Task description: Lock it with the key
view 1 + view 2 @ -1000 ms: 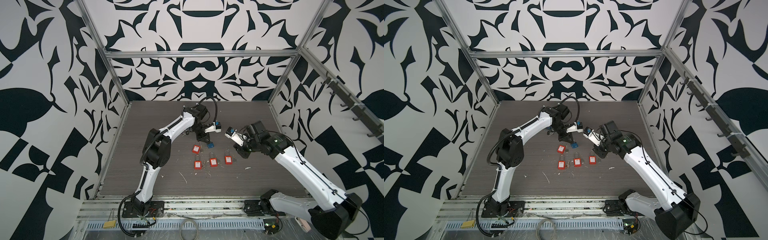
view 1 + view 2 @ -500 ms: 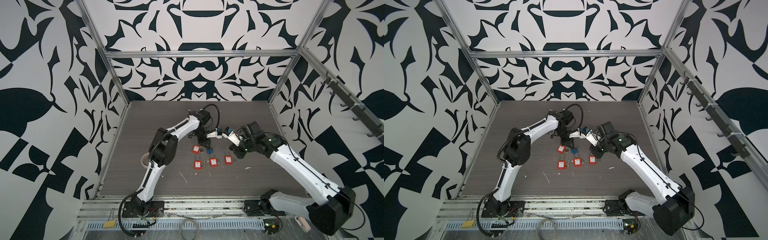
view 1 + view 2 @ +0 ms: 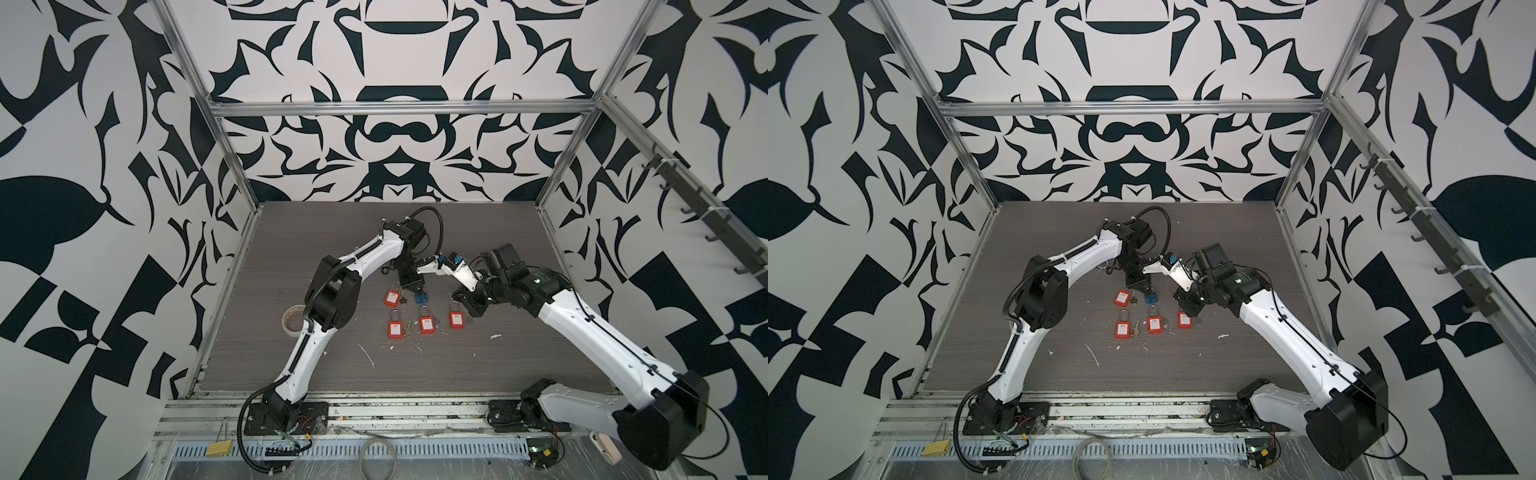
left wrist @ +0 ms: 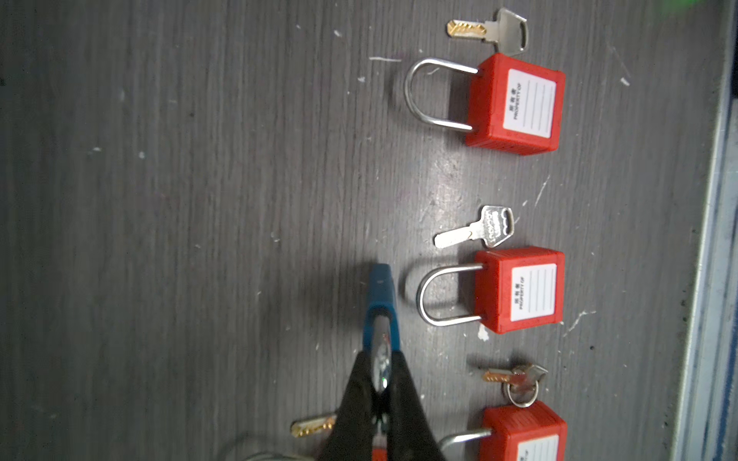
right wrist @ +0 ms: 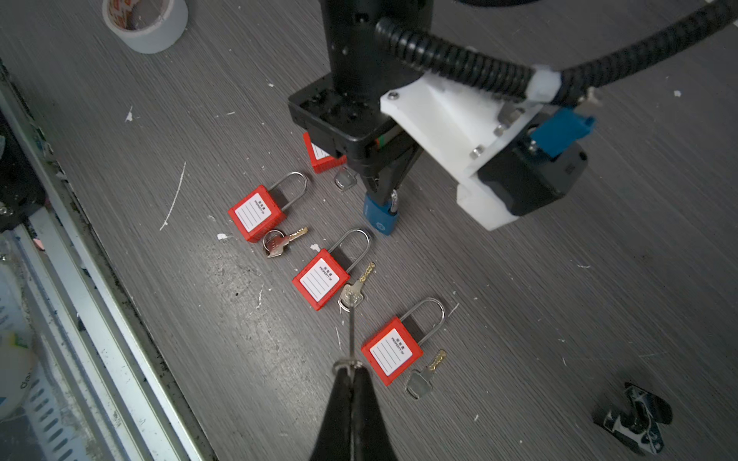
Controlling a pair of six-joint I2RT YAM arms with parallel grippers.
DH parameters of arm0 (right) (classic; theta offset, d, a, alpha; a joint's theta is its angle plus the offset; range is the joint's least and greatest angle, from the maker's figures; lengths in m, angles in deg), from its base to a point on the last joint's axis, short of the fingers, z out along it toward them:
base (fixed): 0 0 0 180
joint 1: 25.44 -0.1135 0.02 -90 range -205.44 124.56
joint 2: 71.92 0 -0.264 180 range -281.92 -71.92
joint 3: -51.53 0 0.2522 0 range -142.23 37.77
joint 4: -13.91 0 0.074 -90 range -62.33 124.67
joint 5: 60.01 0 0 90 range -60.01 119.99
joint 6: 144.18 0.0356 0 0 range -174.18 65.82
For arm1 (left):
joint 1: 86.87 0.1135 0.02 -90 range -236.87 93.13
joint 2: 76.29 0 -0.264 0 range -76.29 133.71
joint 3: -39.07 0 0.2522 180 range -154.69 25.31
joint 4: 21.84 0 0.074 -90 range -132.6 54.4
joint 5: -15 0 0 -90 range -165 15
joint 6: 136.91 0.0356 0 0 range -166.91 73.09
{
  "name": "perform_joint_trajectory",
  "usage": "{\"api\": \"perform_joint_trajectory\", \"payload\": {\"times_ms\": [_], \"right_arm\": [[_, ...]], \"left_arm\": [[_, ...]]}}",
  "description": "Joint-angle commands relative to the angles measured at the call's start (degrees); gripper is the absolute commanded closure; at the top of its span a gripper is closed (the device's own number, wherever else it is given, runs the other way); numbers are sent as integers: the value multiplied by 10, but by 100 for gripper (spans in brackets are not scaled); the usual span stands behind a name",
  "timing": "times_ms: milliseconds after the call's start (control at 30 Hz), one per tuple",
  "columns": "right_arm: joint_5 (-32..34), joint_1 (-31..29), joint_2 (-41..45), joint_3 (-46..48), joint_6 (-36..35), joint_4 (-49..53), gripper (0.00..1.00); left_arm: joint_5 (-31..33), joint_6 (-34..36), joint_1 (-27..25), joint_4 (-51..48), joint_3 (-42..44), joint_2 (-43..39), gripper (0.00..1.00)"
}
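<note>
gripped key [image 5: 351, 335], right wrist view only

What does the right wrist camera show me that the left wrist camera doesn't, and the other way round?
Only the right wrist view: the key pinched in the right gripper, the tape roll and a small black piece. Only the left wrist view: nothing extra, just the blue padlock edge-on, straight down the left gripper. Both: that padlock held by its shackle, red padlocks and loose keys lying beside them.
</note>
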Motion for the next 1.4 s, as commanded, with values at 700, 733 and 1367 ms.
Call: {"api": "perform_joint_trajectory", "payload": {"times_ms": [700,733,1367], "right_arm": [[-8,-6,16,25,201,-79,100],[1,-7,16,24,230,-80,100],[39,-12,-245,-54,411,-90,100]], "left_arm": [[38,-111,20,146,-17,-4,66],[29,-130,29,179,-5,-22,66],[-55,-373,178,493,481,-455,63]]}}
